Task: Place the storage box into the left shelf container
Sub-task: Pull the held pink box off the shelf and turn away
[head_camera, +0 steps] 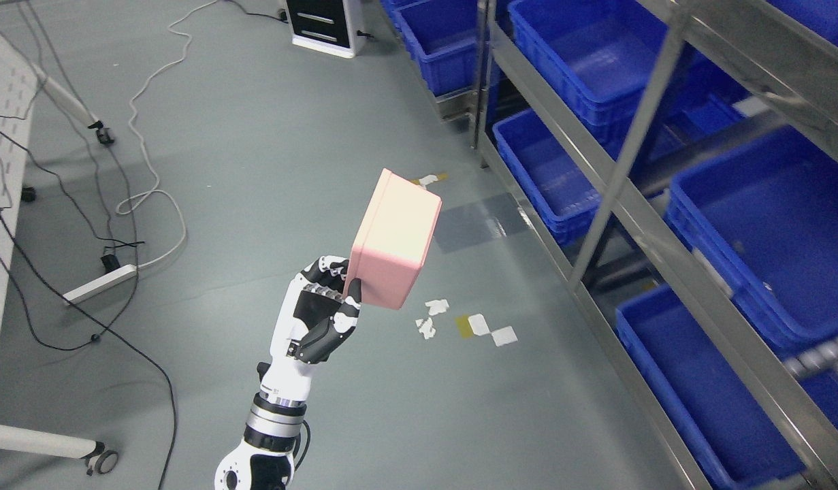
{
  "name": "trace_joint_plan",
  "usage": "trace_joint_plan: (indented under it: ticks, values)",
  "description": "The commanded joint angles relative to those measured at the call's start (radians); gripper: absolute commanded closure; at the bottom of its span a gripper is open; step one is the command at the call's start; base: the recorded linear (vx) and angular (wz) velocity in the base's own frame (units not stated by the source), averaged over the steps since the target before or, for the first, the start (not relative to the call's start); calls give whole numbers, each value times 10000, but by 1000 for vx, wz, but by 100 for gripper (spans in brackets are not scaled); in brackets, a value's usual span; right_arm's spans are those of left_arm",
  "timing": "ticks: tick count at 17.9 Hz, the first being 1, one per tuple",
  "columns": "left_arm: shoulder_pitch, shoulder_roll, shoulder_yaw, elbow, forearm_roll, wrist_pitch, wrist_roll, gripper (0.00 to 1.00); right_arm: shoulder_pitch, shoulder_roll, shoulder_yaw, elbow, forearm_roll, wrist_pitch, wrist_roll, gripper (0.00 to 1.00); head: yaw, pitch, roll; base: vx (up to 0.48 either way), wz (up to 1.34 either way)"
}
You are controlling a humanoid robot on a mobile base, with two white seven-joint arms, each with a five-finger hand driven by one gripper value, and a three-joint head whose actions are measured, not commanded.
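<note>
Left robot hand (pixel 323 299) raised over the floor (pixel 255 170), fingers (pixel 347 309) pinching the lower corner of the pink box (pixel 395 238). Box held tilted in the air, left of the shelf (pixel 630 204) and clear of its blue bins (pixel 766 224).

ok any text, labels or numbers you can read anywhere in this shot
None can be read.
pink storage box, held in the left hand: plain faces, no print.
blue shelf bins: pale label patches, too blurred to read.
white unit at the top: no legible marking.
floor tape scraps: blank.
</note>
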Motion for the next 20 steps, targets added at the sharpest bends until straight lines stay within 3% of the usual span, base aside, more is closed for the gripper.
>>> trace_joint_plan:
  ticks: [1, 20]
  values:
    - [227, 174, 366, -137, -57, -79, 5, 97, -14, -175, -46, -175, 0, -4, 5, 0, 0, 0, 0, 489, 564]
    - [350, 174, 336, -137, -41, -48, -149, 97, 1, -175, -46, -175, 0, -4, 5, 0, 0, 0, 0, 570, 263]
